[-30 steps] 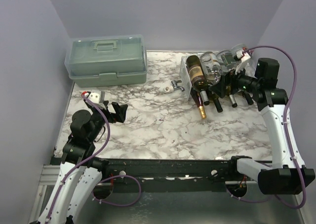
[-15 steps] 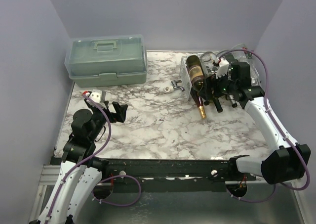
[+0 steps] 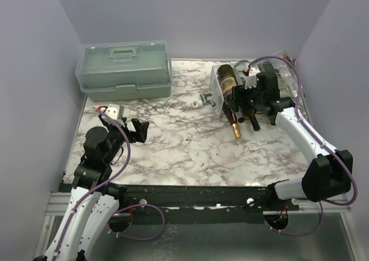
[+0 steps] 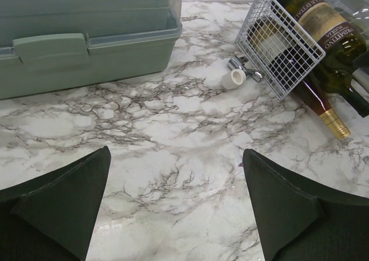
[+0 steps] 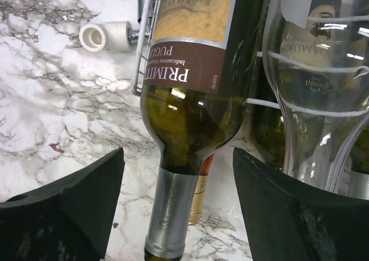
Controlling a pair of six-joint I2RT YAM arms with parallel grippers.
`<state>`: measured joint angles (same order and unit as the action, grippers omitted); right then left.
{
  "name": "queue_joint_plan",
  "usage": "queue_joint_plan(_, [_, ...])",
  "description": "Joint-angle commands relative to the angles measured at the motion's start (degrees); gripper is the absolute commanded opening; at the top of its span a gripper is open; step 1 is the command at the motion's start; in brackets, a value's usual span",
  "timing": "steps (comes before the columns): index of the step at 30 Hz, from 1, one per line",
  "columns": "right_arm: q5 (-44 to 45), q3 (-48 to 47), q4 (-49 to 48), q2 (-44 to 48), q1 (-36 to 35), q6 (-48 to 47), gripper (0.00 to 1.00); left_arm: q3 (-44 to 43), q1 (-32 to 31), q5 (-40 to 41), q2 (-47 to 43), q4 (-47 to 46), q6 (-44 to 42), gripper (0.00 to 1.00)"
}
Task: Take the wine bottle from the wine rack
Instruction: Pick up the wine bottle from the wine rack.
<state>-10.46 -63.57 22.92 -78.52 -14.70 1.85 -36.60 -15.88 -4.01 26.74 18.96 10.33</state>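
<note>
The wine rack point(image 3: 214, 76) is a white wire basket at the back right, holding several bottles that lie with their necks pointing toward me. The wine bottle point(image 5: 193, 108) is dark green with a tan and brown label and a grey foil neck, and it lies on the rack's left side point(image 3: 227, 83). My right gripper point(image 5: 177, 157) is open, with one finger on each side of that neck and a gap on both sides. My left gripper point(image 4: 176, 152) hangs open above bare marble at the near left point(image 3: 137, 131), far from the rack point(image 4: 277, 50).
A pale green toolbox point(image 3: 124, 70) stands at the back left. A small white cap with a chrome piece point(image 3: 202, 101) lies just left of the rack. A clear bottle point(image 5: 317, 71) lies right of the green one. A gold-capped red bottle point(image 4: 330, 116) pokes out underneath.
My right arm swung left from the rack's right end to the green bottle's neck, and its jaws have narrowed somewhat. The left arm has not moved.
</note>
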Motion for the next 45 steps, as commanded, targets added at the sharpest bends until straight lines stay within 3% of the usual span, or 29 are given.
queue_joint_plan(1, [2.99,1.03,-2.56,-1.41,-0.75,1.24,0.77,0.43,-0.12,1.02,0.12,-0.58,-0.74,0.99])
queue_joint_plan(7, [4.42,3.76,-4.49,-2.05,-1.29,1.86,0.68,0.46,-0.12,0.85,0.24,-0.57,-0.75,0.99])
queue_joint_plan(22, [6.06,5.14,-7.01,-3.7,-2.44,3.12,0.57,0.52,-0.12,1.17,-0.2,-0.52,-0.92,0.99])
queue_joint_plan(45, [7.02,5.73,-7.03,-5.63,-3.04,4.11,0.57,0.55,-0.12,1.2,-0.6,-0.55,-1.01,0.99])
